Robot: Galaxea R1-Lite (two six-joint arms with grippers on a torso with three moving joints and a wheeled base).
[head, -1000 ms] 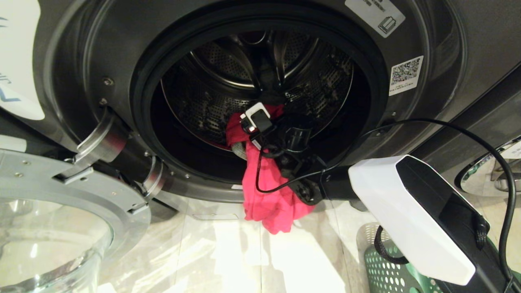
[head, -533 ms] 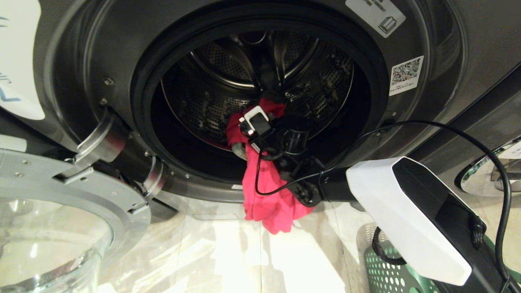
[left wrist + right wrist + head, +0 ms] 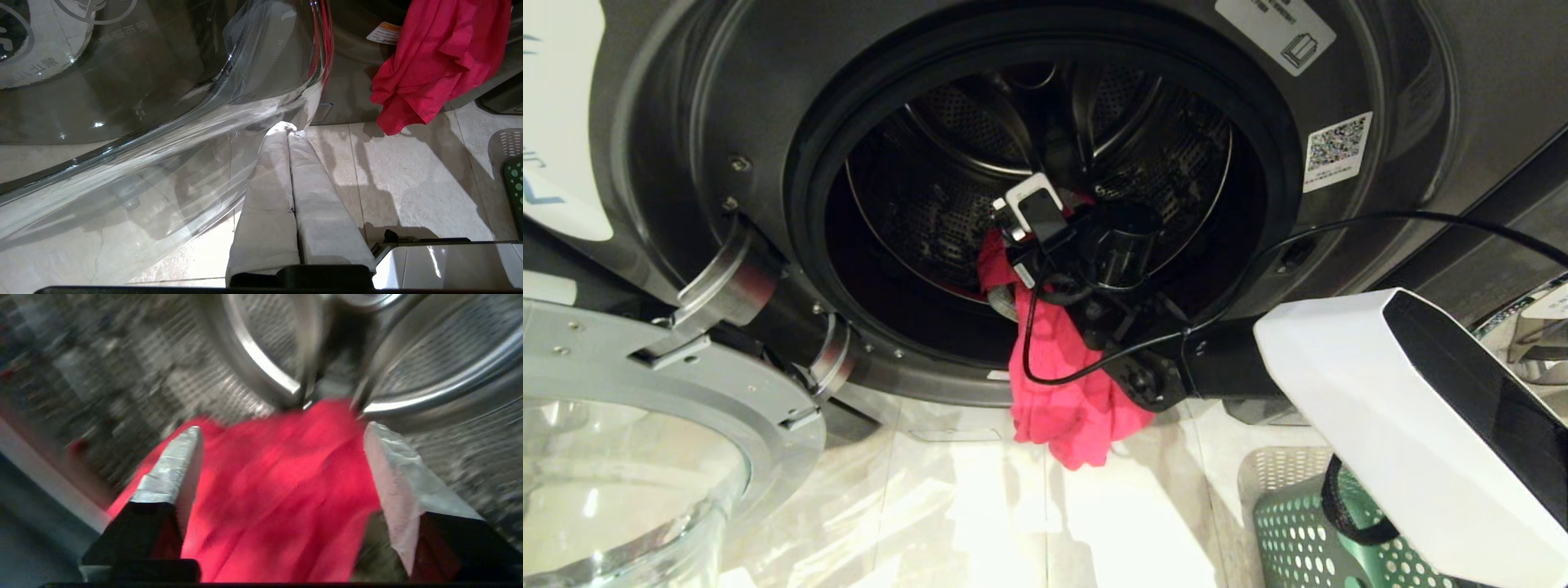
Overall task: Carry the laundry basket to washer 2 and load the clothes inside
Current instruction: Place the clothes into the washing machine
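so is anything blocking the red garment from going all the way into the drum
Nothing visible does. The washer door is swung open to the left and the drum ahead looks empty. The red garment simply drapes over the door seal's lower lip, half hanging outside, under the open right gripper.

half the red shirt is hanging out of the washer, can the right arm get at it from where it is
Probably yes: the right hand is inside the drum, open, with the red shirt between its fingers. Nothing blocks it, though the hanging end sits lower, over the door rim.
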